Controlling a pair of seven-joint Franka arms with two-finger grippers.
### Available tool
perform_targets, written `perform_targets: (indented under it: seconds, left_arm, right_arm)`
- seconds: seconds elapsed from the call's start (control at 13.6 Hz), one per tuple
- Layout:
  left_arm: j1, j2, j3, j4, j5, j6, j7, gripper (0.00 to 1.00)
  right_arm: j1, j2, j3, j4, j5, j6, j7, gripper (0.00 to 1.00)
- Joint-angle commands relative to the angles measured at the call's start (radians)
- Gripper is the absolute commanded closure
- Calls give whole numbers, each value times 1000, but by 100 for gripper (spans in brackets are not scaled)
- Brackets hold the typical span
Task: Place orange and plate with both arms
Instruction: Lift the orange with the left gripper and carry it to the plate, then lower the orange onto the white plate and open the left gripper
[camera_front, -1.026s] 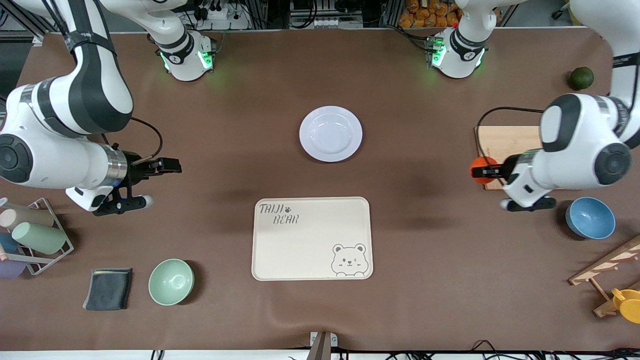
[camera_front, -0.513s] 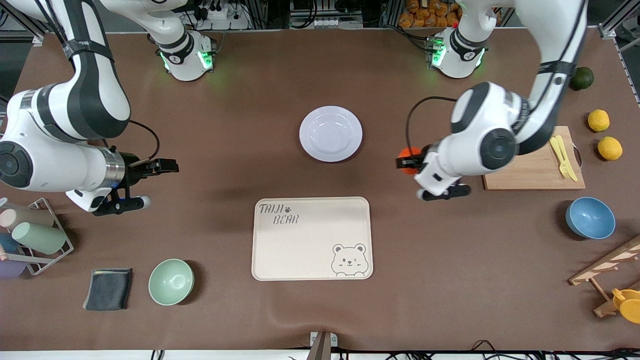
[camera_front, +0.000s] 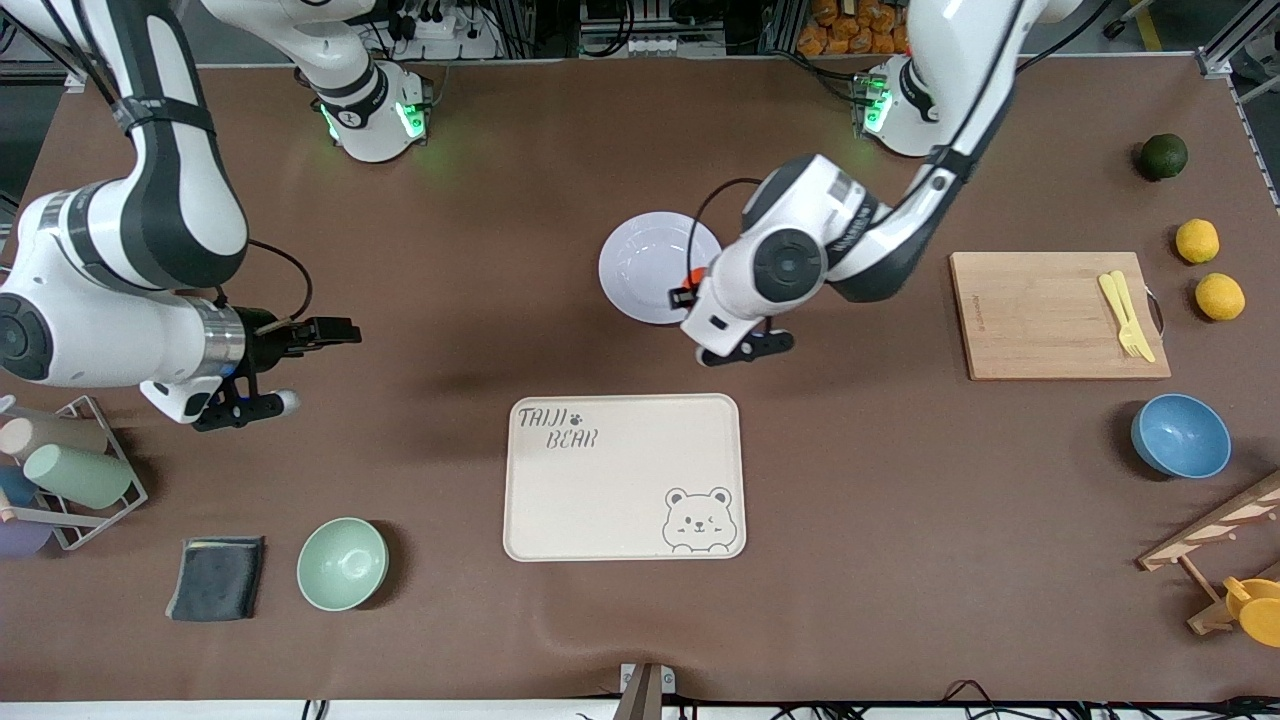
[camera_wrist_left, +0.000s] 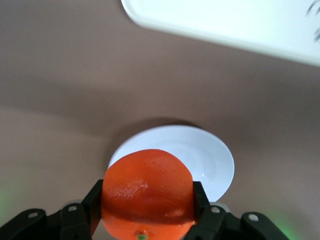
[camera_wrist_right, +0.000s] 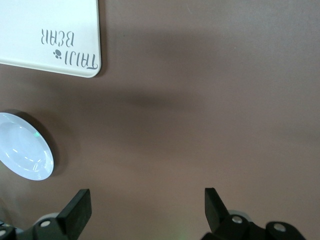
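Orange-red fruit first: we're seeing the orange (camera_wrist_left: 147, 192) sitting clamped between the fingers of the left pincer (camera_front: 685, 290), hanging over the plate (camera_front: 645, 270)'s edge toward the left arm's end. The right pincer (camera_front: 335, 332) is waiting with fingers spread wide and holding nothing, over bare desk (camera_front: 900, 560).

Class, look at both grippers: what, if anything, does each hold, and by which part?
The left gripper, over the plate, holds the orange clamped across its sides between its fingers. The right gripper is open, holding nothing, waiting over bare table.
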Motion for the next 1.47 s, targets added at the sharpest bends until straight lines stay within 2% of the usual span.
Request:
perform_targets:
  seconds: [0.0, 0.15, 0.29, 0.51, 0.73, 0.95, 1.03, 1.1, 1.17, 1.25, 1.39]
  left_arm:
    - [-81, 64, 14, 20, -4, 1, -67, 61]
    - [-129, 96, 15, 16, 12, 1, -84, 62]
    - [-141, 119, 15, 9, 21, 21, -107, 62]
    - [-175, 157, 15, -14, 24, 70, -130, 60]
    - [-210, 196, 19, -20, 45, 99, -150, 58]
    - [-219, 213, 19, -44, 104, 133, -182, 54]
    - [-219, 213, 20, -44, 107, 133, -182, 50]
    - [-218, 213, 19, -44, 107, 133, -184, 40]
    - [-215, 208, 19, -44, 107, 133, -189, 7]
    - [-210, 203, 19, -43, 107, 133, -208, 0]
    - [-201, 174, 19, -35, 107, 118, -247, 0]
  right_arm:
    - [-20, -54, 11, -79, 28, 27, -32, 0]
    - [-17, -52, 12, -95, 42, 27, -81, 0]
    - [-19, -52, 11, -113, 100, 27, -83, 0]
    - [-17, -52, 12, -125, 104, 30, -83, 0]
    - [-15, -54, 11, -161, 204, 35, -84, 0]
    - [-16, -58, 11, -167, 211, 38, -84, 0]
    - [-14, -58, 11, -168, 212, 38, -84, 0]
    - [-14, -58, 11, -168, 212, 38, -84, 0]
    - [-14, -58, 11, -168, 212, 38, -84, 0]
    - [-14, -58, 11, -168, 212, 38, -84, 0]
    - [-14, -58, 11, -168, 212, 38, -84, 0]
